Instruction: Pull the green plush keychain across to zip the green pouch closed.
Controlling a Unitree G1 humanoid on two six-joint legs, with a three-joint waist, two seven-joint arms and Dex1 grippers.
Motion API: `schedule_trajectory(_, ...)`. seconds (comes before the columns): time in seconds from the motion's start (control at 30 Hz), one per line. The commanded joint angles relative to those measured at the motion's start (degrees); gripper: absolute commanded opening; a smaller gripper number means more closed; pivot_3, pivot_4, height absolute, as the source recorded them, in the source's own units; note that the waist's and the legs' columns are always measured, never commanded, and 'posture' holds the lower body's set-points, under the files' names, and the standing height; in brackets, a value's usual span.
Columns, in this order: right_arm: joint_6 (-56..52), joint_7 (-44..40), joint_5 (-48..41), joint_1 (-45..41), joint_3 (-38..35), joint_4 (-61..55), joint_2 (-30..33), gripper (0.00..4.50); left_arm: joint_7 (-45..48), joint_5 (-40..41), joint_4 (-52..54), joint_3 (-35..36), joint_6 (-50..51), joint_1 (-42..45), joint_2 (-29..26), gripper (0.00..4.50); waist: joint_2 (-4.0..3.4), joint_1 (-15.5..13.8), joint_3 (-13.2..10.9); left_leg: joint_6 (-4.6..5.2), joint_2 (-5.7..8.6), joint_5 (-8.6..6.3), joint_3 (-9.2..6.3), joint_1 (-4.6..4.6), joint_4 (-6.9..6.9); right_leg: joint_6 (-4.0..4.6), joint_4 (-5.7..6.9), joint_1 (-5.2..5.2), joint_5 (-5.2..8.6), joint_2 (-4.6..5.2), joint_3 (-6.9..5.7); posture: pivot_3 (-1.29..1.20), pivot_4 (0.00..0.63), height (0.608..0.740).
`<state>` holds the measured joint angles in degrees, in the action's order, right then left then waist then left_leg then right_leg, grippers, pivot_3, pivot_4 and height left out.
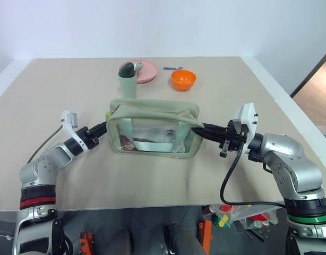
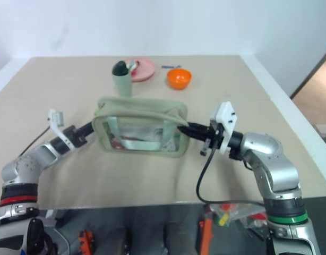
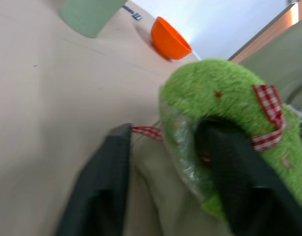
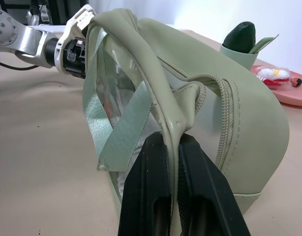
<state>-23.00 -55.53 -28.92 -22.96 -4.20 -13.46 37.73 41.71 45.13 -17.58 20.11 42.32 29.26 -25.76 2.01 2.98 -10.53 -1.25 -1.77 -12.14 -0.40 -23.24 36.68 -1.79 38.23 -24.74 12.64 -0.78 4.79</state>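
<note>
While the green pouch stands upright about midway between the desk's near and far edges, roughly central between its side edges, both grippers meet it from opposite ends. The right gripper has its two black fingers pinched tight on the pouch's end seam, the fabric fold squeezed between them. At the other end, the left gripper reaches the green plush keychain, which hangs at the pouch's left end; one finger pokes through the ring of the charm and the other lies outside it, so the jaws stand open about the plush, not pinching it. A red-checked ribbon wraps the charm. Through the pouch's clear window show pale straps and reddish contents. Farther back, toward the desk's far edge, stand a sage-green cup, a pink plate just behind it, and an orange bowl beside them.
</note>
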Motion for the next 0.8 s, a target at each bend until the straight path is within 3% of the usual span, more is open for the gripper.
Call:
schedule_trajectory(0.03,0.81,-0.31,-0.15,-0.06,-0.56,-1.86,0.75,0.0,1.05,0.13,0.29,0.49,-0.93,1.53,-0.13,0.62,0.0,0.0,0.0,0.0,0.0,0.0,0.0,0.0,0.0,0.0,0.0,0.0,0.0,0.0,0.0,0.0,0.15,0.74)
schedule_trajectory(0.1,0.8,-0.34,-0.11,-0.07,-0.58,-1.87,0.82,0.0,1.1,0.64,1.2,0.73,-0.48,1.72,-0.04,0.02,0.0,-0.01,0.0,0.0,0.0,0.0,0.0,0.0,0.0,0.0,0.0,0.0,0.0,0.0,0.0,0.0,0.15,0.74)
schedule_trajectory(0.4,0.47,-0.08,-0.16,0.04,-0.84,-2.22,1.21,0.0,-2.49,9.41,16.89,4.42,7.3,1.94,-2.82,0.02,0.02,-0.07,-0.01,-0.01,0.0,0.0,-0.02,-0.07,0.0,-0.04,0.0,-0.04,0.01,0.03,-0.01,0.0,0.15,0.74)
schedule_trajectory(0.53,0.16,-0.06,-0.2,-0.09,-0.88,-2.18,1.53,0.0,-5.06,14.4,23.27,5.17,11.07,7.78,-6.91,0.02,0.09,-0.22,-0.05,-0.01,0.0,0.01,-0.07,-0.08,0.02,-0.05,0.0,-0.04,0.01,0.02,-0.05,0.0,0.15,0.74)
schedule_trajectory(0.8,0.29,-0.17,0.11,-1.28,-0.09,-1.48,1.4,0.0,-7.91,13.44,24.69,1.16,9.92,14.37,-6.2,0.02,0.08,-0.17,-0.05,-0.03,0.06,0.01,-0.06,0.15,0.05,-0.1,-0.08,0.28,0.02,0.06,-0.04,0.0,0.15,0.74)
